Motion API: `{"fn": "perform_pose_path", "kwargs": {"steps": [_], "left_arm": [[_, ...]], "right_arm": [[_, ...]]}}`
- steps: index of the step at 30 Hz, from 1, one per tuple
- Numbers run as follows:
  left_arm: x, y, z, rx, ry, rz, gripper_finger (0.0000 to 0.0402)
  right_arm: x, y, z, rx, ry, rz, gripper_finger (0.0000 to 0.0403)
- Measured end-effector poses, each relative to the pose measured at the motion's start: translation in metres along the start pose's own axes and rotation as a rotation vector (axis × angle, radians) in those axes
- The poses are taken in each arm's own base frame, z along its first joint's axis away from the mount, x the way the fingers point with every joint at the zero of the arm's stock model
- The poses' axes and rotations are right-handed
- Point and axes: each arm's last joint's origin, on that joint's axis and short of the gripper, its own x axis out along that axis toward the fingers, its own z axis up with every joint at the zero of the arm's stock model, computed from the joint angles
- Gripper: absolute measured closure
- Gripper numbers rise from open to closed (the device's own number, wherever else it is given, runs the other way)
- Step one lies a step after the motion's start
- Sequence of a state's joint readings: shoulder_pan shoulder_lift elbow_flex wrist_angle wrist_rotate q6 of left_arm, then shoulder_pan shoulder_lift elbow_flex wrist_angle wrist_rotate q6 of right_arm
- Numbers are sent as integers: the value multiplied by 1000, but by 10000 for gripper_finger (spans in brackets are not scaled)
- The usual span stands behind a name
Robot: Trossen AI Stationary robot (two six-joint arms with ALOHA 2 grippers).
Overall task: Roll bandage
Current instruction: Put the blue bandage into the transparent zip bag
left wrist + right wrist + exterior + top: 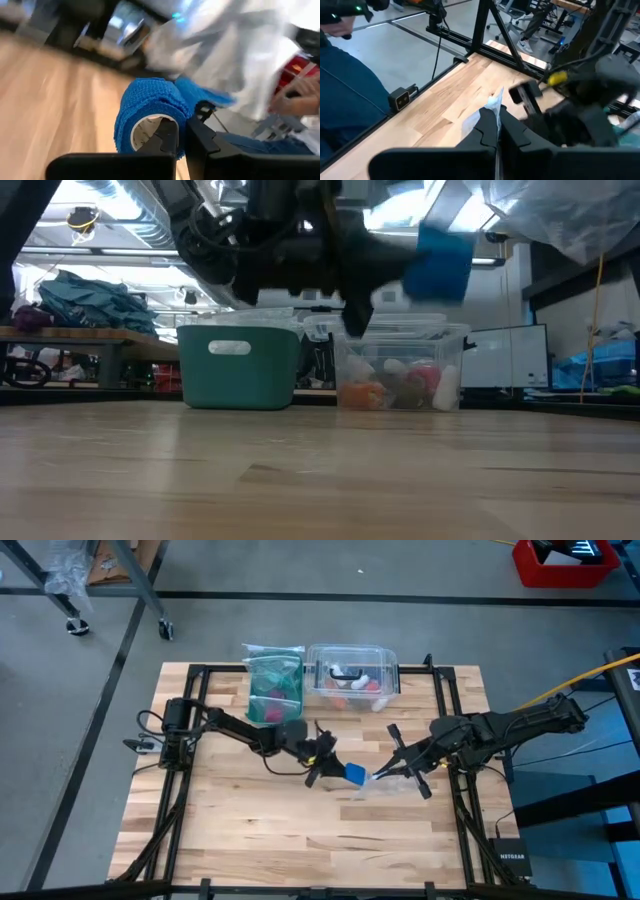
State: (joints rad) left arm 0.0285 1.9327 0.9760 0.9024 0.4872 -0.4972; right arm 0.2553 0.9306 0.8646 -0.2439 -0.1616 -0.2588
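Note:
The bandage (150,107) is a bright blue roll on a white core, lifted above the table's middle (355,773) and also seen in the low view (440,262). My left gripper (181,131) is shut on it, reaching in from the table's left (335,770). A loose blue end (207,94) runs from the roll toward a crumpled clear plastic wrapper (225,50). My right gripper (496,117) comes from the right (380,775) and is shut on that wrapper (490,107). My left gripper has one finger (167,140) inside the roll's white core and the other (202,142) outside, pinching the blue wall (181,117) between them. The fingers come in roughly level from the table's left. The roll hangs clear of the table. My right gripper pinches the clear wrapper by a crumpled edge (492,102) between its two shut fingers, reaching from the table's right and slanting slightly down. The wrapper is clear of the table and sticks out beyond the fingertips toward the roll.
At the table's far edge stand a clear plastic box (352,675) with small items inside and, to its left, a teal basket with clear bags in it. Black frame rails (450,710) border the table. The near half of the wooden top (300,840) is bare.

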Motion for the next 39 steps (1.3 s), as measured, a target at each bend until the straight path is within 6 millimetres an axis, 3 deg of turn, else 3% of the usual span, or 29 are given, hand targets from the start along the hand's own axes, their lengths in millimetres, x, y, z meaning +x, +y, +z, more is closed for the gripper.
{"fn": "perform_pose_path", "kwargs": {"steps": [5,20,32,39], "left_arm": [[-5,13,-9,-191,103,90,374],[-2,10,-16,-206,94,186,229],[7,-8,-12,-110,37,74,216],[6,-3,-24,-277,130,144,195]], "right_arm": [[-2,0,1,-6,-10,-3,402],[-2,0,1,-9,-8,-4,402],[-2,0,1,-12,-2,-12,402],[-2,0,1,-12,-3,-13,402]]}}
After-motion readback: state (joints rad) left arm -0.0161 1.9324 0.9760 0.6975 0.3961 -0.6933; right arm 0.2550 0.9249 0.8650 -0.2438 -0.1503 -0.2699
